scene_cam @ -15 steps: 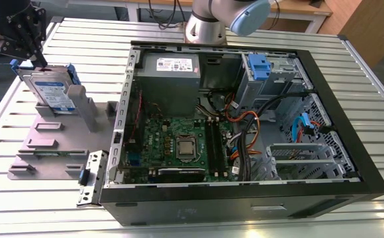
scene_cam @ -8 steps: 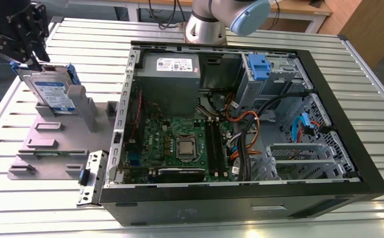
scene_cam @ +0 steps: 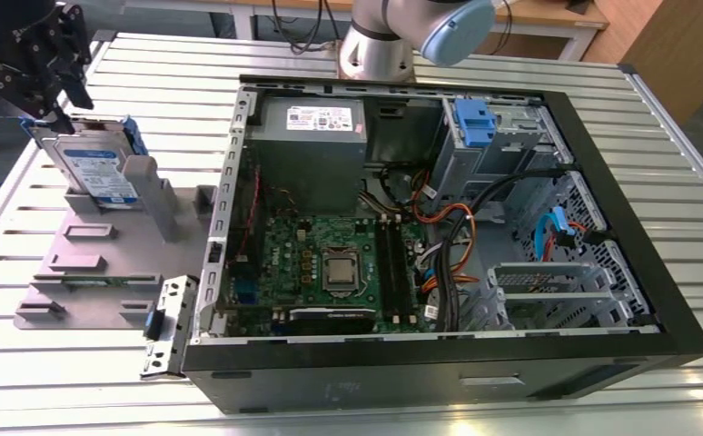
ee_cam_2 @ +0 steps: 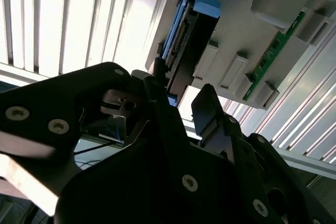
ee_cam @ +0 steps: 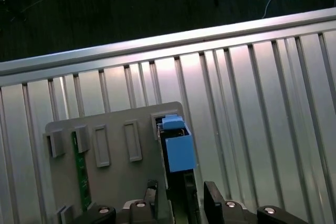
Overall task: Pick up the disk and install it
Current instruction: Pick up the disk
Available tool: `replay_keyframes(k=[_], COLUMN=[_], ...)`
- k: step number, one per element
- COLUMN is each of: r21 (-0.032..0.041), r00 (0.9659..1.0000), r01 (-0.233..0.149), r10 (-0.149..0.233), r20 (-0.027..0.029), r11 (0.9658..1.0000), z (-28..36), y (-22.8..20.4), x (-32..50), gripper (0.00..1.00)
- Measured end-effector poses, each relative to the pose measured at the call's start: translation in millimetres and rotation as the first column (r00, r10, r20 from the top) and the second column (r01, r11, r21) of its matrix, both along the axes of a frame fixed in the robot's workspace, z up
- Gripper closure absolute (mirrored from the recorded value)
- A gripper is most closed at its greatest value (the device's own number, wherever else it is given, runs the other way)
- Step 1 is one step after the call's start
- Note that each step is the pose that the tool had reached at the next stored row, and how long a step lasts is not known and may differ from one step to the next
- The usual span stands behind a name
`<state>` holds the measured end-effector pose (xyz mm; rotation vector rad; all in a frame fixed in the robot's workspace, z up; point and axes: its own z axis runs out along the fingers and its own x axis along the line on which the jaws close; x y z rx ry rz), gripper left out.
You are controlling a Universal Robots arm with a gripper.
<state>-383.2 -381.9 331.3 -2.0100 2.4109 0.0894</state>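
Observation:
The disk stands on edge in a slot of the grey holder plate, at the exterior view's left. It is silver, with a blue-and-white label and a blue bracket. My gripper hangs at the disk's upper far corner. In both wrist views the black fingers stand apart, one on each side of the disk's edge. A gap shows at one finger. The gripper is open, and the disk sits in the holder.
An open black computer case lies to the exterior view's right of the holder, with a blue-tabbed drive cage at its far side. A green memory stick lies in the holder. A loose metal bracket leans by the case. The table is slatted aluminium.

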Motion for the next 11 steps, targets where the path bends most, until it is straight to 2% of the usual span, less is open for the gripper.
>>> replay_keyframes(k=[2, 5, 11], r21=[0.0001, 0.0, 0.0], r00=[0.9994, 0.9966, 0.9964], r01=[-0.034, -0.082, -0.084], r10=[0.034, 0.082, 0.084], r20=[0.0, -0.0001, 0.0], r11=[0.9994, 0.9966, 0.9964], z=[-0.4, -0.8, -0.8], y=[0.0, 0.0, 0.0], x=[0.0, 0.0, 0.0], gripper=[0.53, 0.53, 0.51])
